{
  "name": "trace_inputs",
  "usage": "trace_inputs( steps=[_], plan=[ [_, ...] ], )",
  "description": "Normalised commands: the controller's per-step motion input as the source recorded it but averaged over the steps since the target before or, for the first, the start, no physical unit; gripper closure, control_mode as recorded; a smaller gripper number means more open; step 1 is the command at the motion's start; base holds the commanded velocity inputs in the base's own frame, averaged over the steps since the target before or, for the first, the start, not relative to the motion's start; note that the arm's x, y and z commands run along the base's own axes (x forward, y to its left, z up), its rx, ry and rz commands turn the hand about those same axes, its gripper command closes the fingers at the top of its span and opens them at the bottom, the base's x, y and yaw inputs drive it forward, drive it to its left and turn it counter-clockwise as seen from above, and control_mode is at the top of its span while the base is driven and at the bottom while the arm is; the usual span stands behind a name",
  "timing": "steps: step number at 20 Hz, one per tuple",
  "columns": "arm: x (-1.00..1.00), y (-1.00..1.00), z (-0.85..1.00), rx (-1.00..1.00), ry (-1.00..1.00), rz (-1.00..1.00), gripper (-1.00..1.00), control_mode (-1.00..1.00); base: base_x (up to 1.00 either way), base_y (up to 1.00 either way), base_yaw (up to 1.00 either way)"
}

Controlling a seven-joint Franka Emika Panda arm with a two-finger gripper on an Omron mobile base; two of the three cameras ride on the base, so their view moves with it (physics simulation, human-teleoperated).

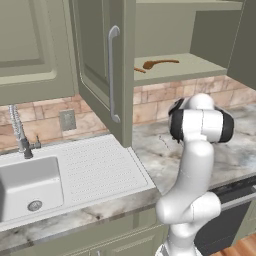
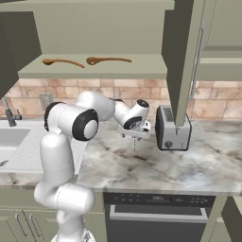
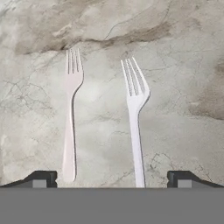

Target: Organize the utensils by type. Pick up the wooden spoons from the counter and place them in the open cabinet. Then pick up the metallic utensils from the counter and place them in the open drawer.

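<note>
Inside the open cabinet (image 2: 118, 71), two wooden spoons (image 2: 108, 60) lie side by side on its shelf. Below, on the marbled surface (image 3: 183, 65), two pale forks (image 3: 134, 113) lie parallel and apart. Above them hangs the claw (image 2: 134, 141), its tips spread wide, holding nothing.

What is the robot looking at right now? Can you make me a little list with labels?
Wooden spoons: two orange-brown wooden spoons lying on the olive-green cabinet shelf
Forks: two thin pale plastic forks side by side on the grey-beige marbled counter, apart, tines pointing the same way
Hand: hand open above the forks, holding nothing
Nearby: silver toaster
</note>
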Motion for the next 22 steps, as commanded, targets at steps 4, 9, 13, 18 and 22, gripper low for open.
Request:
trace_inputs(
  steps=[4, 9, 13, 18, 22],
  plan=[
    [0.24, 0.0, -0.14, -0.06, 0.01, 0.0, -1.0, -1.0, 0.0, 0.0, 0.0],
    [0.17, 0.0, -0.16, -0.05, 0.01, 0.0, -1.0, -1.0, 0.0, 0.0, 0.0],
    [0.12, -0.01, -0.14, -0.01, 0.0, 0.0, -1.0, -1.0, 0.0, 0.0, 0.0],
    [0.03, -0.1, -0.13, 0.0, 0.01, 0.0, -1.0, -1.0, 0.0, 0.0, 0.0],
    [0.0, -0.16, -0.1, 0.0, 0.0, 0.0, -1.0, -1.0, 0.0, 0.0, 0.0]
  ],
)
